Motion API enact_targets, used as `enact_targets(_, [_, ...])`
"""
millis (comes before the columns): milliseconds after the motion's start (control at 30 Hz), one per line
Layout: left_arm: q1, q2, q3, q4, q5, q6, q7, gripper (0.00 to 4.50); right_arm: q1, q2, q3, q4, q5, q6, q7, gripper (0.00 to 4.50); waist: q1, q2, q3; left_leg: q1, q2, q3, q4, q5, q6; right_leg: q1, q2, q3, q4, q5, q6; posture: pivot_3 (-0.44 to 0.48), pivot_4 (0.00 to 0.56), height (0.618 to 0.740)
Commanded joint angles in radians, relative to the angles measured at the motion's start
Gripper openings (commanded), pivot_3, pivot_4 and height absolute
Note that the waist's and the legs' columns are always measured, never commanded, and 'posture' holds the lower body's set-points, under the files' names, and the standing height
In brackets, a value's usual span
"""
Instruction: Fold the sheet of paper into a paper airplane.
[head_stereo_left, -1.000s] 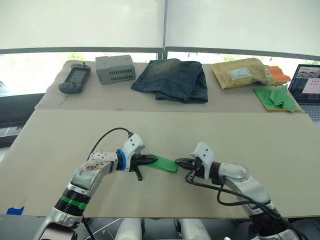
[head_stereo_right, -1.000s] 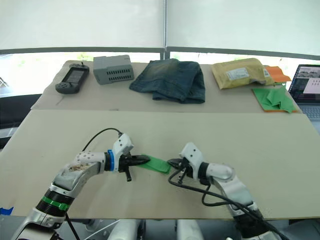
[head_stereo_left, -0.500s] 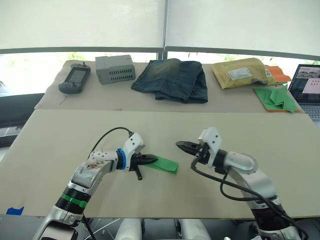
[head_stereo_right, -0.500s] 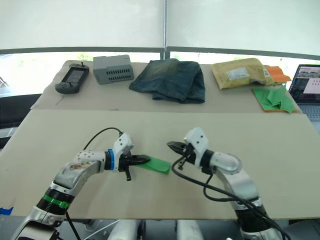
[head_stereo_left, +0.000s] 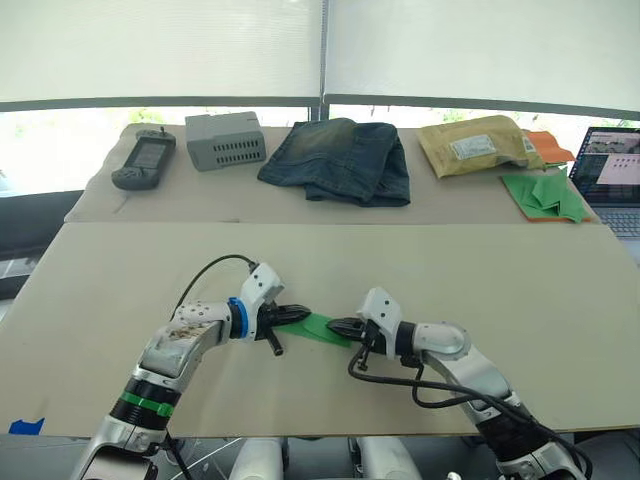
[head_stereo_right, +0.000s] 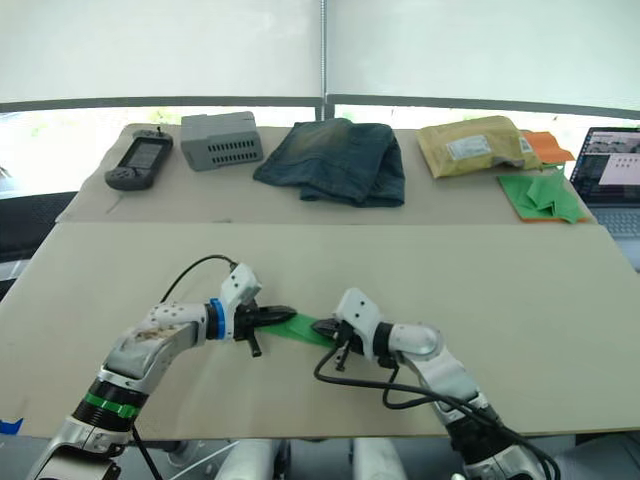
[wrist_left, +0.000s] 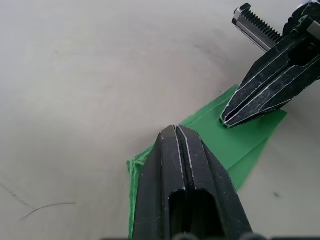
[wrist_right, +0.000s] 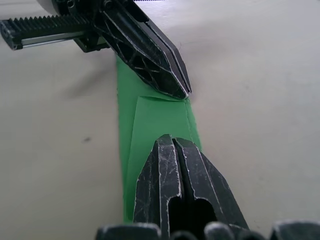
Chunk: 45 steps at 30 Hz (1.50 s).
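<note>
A: Where is the sheet of paper (head_stereo_left: 318, 327)?

B: On the near table (head_stereo_left: 120, 290), folded into a narrow green strip, flat between the two arms. A crease line runs along it in the right wrist view.

A: Left gripper (head_stereo_left: 296, 314)?

B: Fingers pressed together, no gap between them. The tips sit on the strip's left end. In the left wrist view they lie over the paper; whether any paper is pinched between them, I cannot tell.

A: Right gripper (head_stereo_left: 335, 325)?

B: Also clenched. Its tips touch the top of the strip's right end, reaching in from the side. Same caveat: pressing on the paper, not clearly grasping it.

A: Tips apart from each other?

B: Yes, near each other, a short stretch of green showing between them.

A: Far table (head_stereo_left: 235, 200)?

B: From left to right: a handheld device (head_stereo_left: 138, 161), grey box (head_stereo_left: 226, 140), folded jeans (head_stereo_left: 336, 160), padded mailer (head_stereo_left: 476, 146), pile of green paper shapes (head_stereo_left: 541, 196) with an orange sheet (head_stereo_left: 549, 147), laptop (head_stereo_left: 610, 172) at the right edge.
</note>
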Motion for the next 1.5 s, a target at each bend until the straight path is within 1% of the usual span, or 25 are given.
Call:
enact_targets(33, [0.051, 0.06, 0.052, 0.026, 0.023, 0.021, 0.023, 0.0, 0.019, -0.019, 0.013, 0.061, -0.031, 0.013, 0.01, 0.03, -0.003, 0.0, -0.001, 0.001, 0.0, 0.0, -0.001, 0.0, 0.0, 0.0, 0.0, 0.0, 0.0, 0.0, 0.0, 0.0, 0.15, 0.728])
enact_targets(200, [0.148, 0.114, 0.109, -0.015, 0.01, 0.018, 0.017, 0.0, 0.007, -0.008, 0.02, 0.078, -0.032, 0.009, 0.015, 0.03, -0.013, 0.0, -0.003, 0.003, 0.001, 0.0, -0.002, 0.0, 0.0, 0.001, -0.001, 0.0, 0.0, -0.001, -0.001, 0.0, 0.15, 0.728])
enact_targets(333, [0.198, 0.135, 0.145, -0.035, 0.008, 0.017, 0.019, 0.0, 0.001, -0.005, 0.021, 0.075, -0.029, 0.011, 0.024, 0.03, -0.018, -0.001, -0.004, 0.006, 0.001, 0.0, -0.006, 0.0, 0.0, 0.002, -0.001, 0.0, 0.0, -0.002, -0.002, 0.0, 0.15, 0.728])
enact_targets(433, [0.22, 0.156, 0.199, -0.047, -0.015, 0.012, 0.002, 0.0, -0.021, 0.0, -0.031, 0.028, 0.022, 0.026, 0.028, 0.03, -0.022, -0.001, -0.004, 0.008, 0.002, 0.0, -0.008, 0.0, 0.0, 0.002, -0.001, 0.001, 0.0, -0.002, -0.004, 0.0, 0.15, 0.728])
enact_targets(533, [0.23, 0.178, 0.266, -0.1, -0.108, 0.007, -0.073, 0.0, -0.066, -0.025, -0.101, -0.103, 0.119, 0.082, 0.066, 0.03, -0.023, -0.001, -0.003, 0.008, 0.002, 0.0, -0.01, 0.0, 0.0, 0.0, -0.001, 0.001, 0.001, -0.003, -0.004, 0.0, 0.15, 0.728])
enact_targets(633, [0.221, 0.224, 0.32, -0.128, -0.178, 0.018, -0.142, 0.0, -0.122, -0.073, -0.151, -0.238, 0.228, 0.188, 0.116, 0.03, -0.021, 0.0, 0.005, 0.002, 0.002, 0.0, -0.009, 0.0, 0.0, -0.006, -0.001, 0.001, 0.002, -0.002, -0.004, 0.0, 0.15, 0.728])
enact_targets(733, [0.234, 0.308, 0.357, -0.141, -0.226, 0.042, -0.229, 0.0, -0.162, -0.159, -0.115, -0.326, 0.257, 0.288, 0.183, 0.03, -0.02, -0.001, 0.007, -0.003, 0.002, -0.001, -0.009, 0.0, 0.0, -0.009, -0.001, -0.001, 0.001, -0.002, -0.004, 0.0, 0.15, 0.728])
enact_targets(800, [0.253, 0.354, 0.367, -0.154, -0.245, 0.048, -0.275, 0.0, -0.171, -0.189, -0.077, -0.349, 0.248, 0.313, 0.199, 0.03, -0.017, -0.002, 0.007, -0.005, 0.002, -0.001, -0.01, 0.0, 0.0, -0.01, -0.001, -0.001, -0.001, -0.003, -0.004, 0.0, 0.15, 0.728])
enact_targets(933, [0.289, 0.416, 0.393, -0.178, -0.289, 0.078, -0.336, 0.0, -0.213, -0.177, -0.004, -0.318, 0.173, 0.307, 0.164, 0.03, -0.018, -0.001, 0.007, -0.012, 0.001, -0.001, -0.011, 0.0, 0.0, -0.018, -0.004, 0.0, 0.0, -0.003, -0.006, 0.0, 0.15, 0.728])
enact_targets(1000, [0.304, 0.426, 0.405, -0.203, -0.304, 0.092, -0.334, 0.0, -0.24, -0.154, 0.047, -0.268, 0.108, 0.289, 0.134, 0.03, -0.019, -0.003, 0.008, -0.014, 0.0, 0.0, -0.01, 0.0, 0.0, -0.019, -0.005, 0.0, -0.001, -0.001, -0.009, 0.0, 0.15, 0.728])
enact_targets(1067, [0.316, 0.424, 0.407, -0.221, -0.308, 0.095, -0.323, 0.0, -0.258, -0.133, 0.077, -0.217, 0.059, 0.264, 0.112, 0.03, -0.019, -0.004, 0.009, -0.013, 0.001, 0.0, -0.01, 0.0, 0.0, -0.019, -0.005, 0.0, -0.001, -0.001, -0.008, 0.0, 0.15, 0.728])
enact_targets(1200, [0.333, 0.412, 0.405, -0.245, -0.307, 0.094, -0.298, 0.0, -0.293, -0.097, 0.075, -0.136, 0.004, 0.228, 0.081, 0.03, -0.018, -0.004, 0.009, -0.013, 0.001, 0.001, -0.01, 0.0, -0.001, -0.018, -0.004, -0.001, 0.0, -0.001, -0.008, 0.0, 0.15, 0.728])
enact_targets(1367, [0.352, 0.395, 0.391, -0.262, -0.312, 0.09, -0.273, 0.0, -0.328, -0.123, 0.071, -0.063, -0.072, 0.166, 0.076, 0.03, -0.017, -0.004, 0.009, -0.013, 0.001, 0.001, -0.01, 0.0, -0.001, -0.018, -0.004, -0.001, 0.0, 0.0, -0.009, 0.0, 0.15, 0.728])
enact_targets(1500, [0.337, 0.375, 0.362, -0.257, -0.301, 0.08, -0.256, 0.0, -0.365, -0.116, 0.022, -0.029, -0.061, 0.141, 0.088, 0.03, -0.018, -0.004, 0.009, -0.013, 0.001, 0.001, -0.01, 0.0, -0.001, -0.018, -0.003, -0.001, 0.0, 0.001, -0.01, 0.0, 0.15, 0.728])
